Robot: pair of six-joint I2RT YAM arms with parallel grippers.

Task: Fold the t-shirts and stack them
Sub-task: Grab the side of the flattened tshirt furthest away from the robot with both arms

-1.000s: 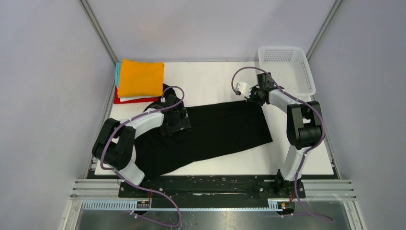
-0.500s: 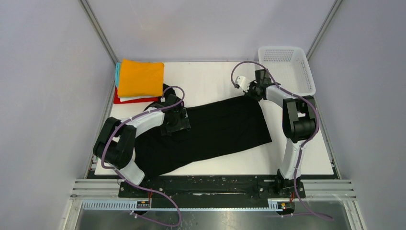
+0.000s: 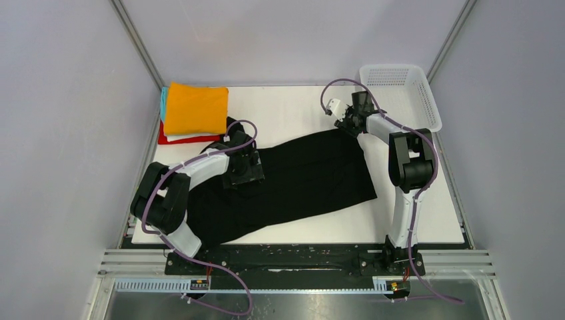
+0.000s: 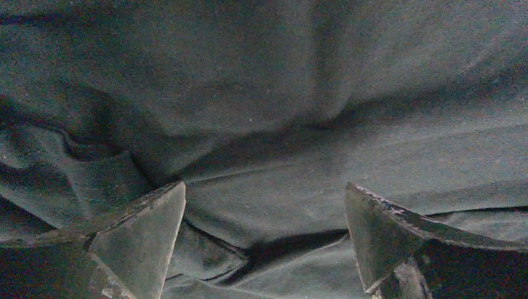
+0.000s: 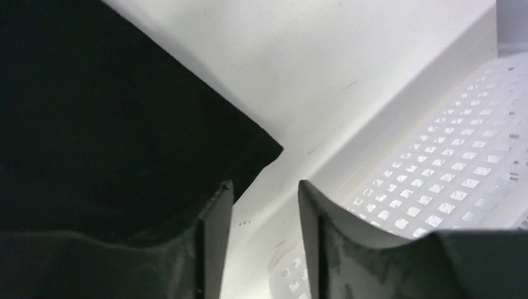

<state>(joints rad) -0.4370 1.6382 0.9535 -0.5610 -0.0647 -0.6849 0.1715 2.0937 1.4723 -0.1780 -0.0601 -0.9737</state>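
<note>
Left gripper [image 4: 264, 187] spread wide over black t-shirt [image 4: 280, 93], pinching nothing. Right gripper [image 5: 264, 185] slightly parted, table [image 5: 311, 75] showing between. Shirt edge hidden behind one finger, basket [image 5: 448, 174] cut off.

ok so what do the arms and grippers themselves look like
Both the left arm and right arm have white links joined by chunky black joints, and each is trailed by a looping purple cable. The left gripper and right gripper have dark wedge-shaped fingers; the left pair looks scuffed along the edges.
</note>
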